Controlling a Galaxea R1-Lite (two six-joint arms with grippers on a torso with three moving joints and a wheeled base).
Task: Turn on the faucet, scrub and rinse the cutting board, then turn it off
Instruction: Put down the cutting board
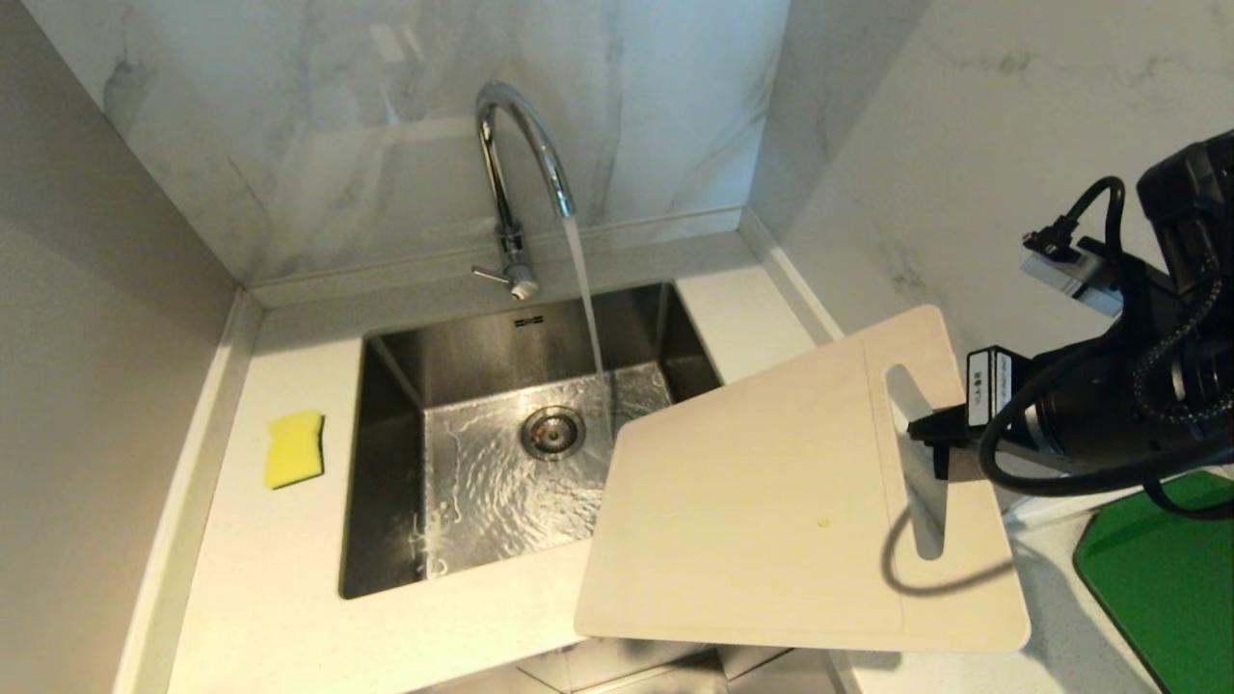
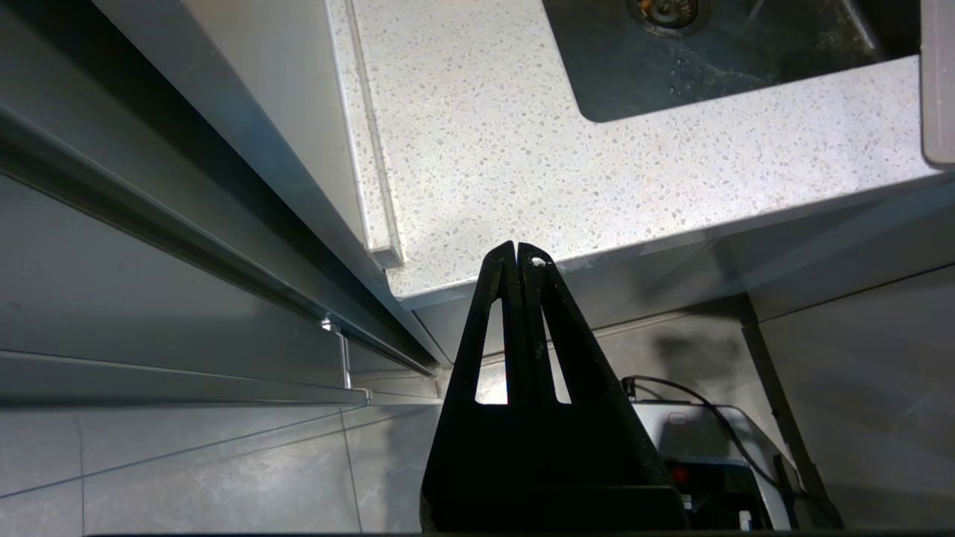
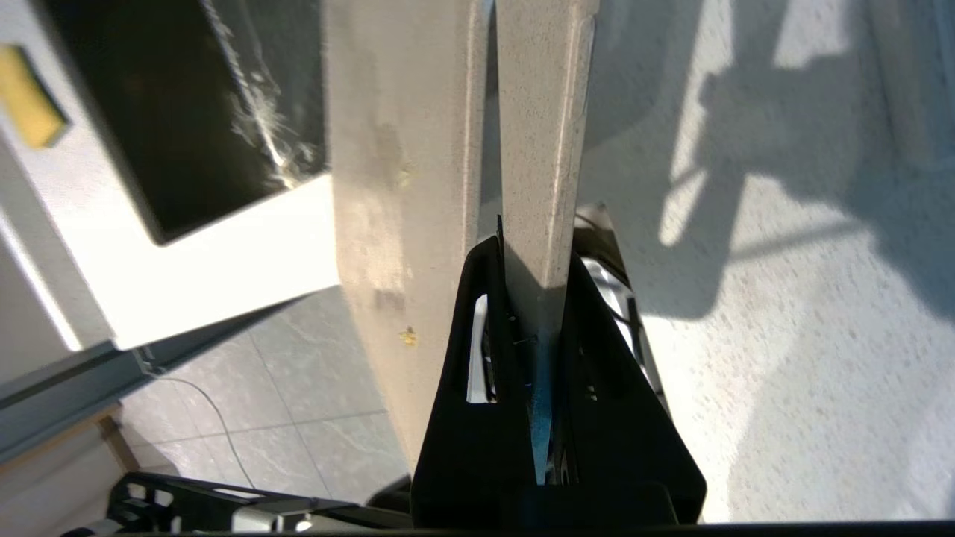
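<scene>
With the right gripper [image 1: 940, 434] clamped on the cutting board [image 1: 762, 501] and left gripper [image 2: 517, 257] pinched together, I'd have tilted it under the faucet [image 1: 516, 164] stream slowly.

Left gripper [image 2: 518, 250]: black, two slotted tapering fingers pressed together at the tips, nothing between them, held well above the counter's near edge.

Speckled pale stone countertop [image 2: 515, 156]: flat slab with a raised lip along its left side, ending at a near-left corner just beyond the fingertips.

Stainless steel sink basin [image 2: 716, 60]: set into the countertop, wet, with a round metal drain [image 2: 666, 9] partly in view at the far edge.

Grey cabinet front [image 2: 843, 335]: below the countertop.

Grey tiled floor [image 2: 186, 470]: below, on the left.

Robot base with black cable [image 2: 709, 462]: beneath the gripper, partly hidden.
</scene>
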